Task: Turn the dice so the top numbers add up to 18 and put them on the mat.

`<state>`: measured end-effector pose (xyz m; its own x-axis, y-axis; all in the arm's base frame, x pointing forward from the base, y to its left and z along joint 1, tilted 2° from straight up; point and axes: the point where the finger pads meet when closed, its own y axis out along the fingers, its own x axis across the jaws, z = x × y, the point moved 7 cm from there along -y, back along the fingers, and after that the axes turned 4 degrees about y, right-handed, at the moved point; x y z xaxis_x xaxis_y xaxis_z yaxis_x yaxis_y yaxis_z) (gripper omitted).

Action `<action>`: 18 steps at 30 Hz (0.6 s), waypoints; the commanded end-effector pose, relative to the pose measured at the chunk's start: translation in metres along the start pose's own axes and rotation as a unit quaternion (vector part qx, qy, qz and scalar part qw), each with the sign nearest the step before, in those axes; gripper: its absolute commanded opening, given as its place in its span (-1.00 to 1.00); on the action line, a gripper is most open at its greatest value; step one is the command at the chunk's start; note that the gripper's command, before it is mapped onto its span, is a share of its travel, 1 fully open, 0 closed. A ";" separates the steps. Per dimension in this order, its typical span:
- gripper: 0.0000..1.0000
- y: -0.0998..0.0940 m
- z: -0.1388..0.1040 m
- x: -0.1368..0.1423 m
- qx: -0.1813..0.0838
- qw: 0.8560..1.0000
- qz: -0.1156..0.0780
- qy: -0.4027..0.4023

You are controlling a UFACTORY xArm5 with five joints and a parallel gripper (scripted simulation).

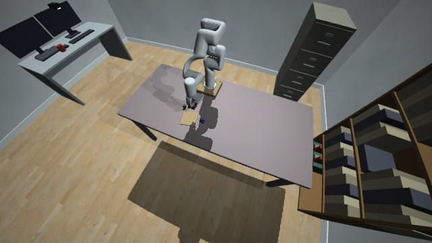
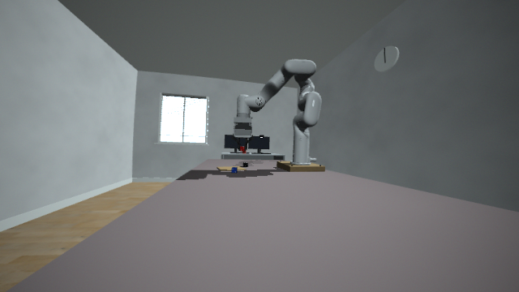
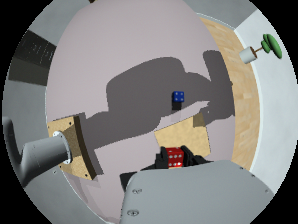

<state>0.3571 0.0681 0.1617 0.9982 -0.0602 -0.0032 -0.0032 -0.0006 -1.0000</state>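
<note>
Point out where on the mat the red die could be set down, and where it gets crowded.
The pincer holds the red die above the table. The tan mat shows no dice on it, so its middle looks free. Tightest spots: its right edge beside the blue die, and beyond its far edge near the black die.

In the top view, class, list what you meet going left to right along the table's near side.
Black die → red die held in the gripper → blue die.

Red white-pipped die (image 3: 174,156), blue die (image 3: 178,98), black die (image 1: 183,107) — tan mat (image 1: 188,118).
</note>
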 end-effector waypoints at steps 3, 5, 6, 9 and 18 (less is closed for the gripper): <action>-0.58 -0.001 -0.004 0.003 0.000 0.993 -0.001 0.115; -0.58 -0.001 -0.005 0.004 0.000 0.991 -0.001 0.134; -0.58 -0.001 -0.006 0.004 0.001 0.988 -0.001 0.157; -0.58 -0.001 -0.006 0.005 0.001 0.986 -0.001 0.169; -0.58 -0.001 -0.011 0.007 0.001 0.954 -0.001 0.298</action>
<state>0.3617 0.0584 0.1617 0.8537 -0.5207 -0.0033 -0.0043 -0.0007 -1.0000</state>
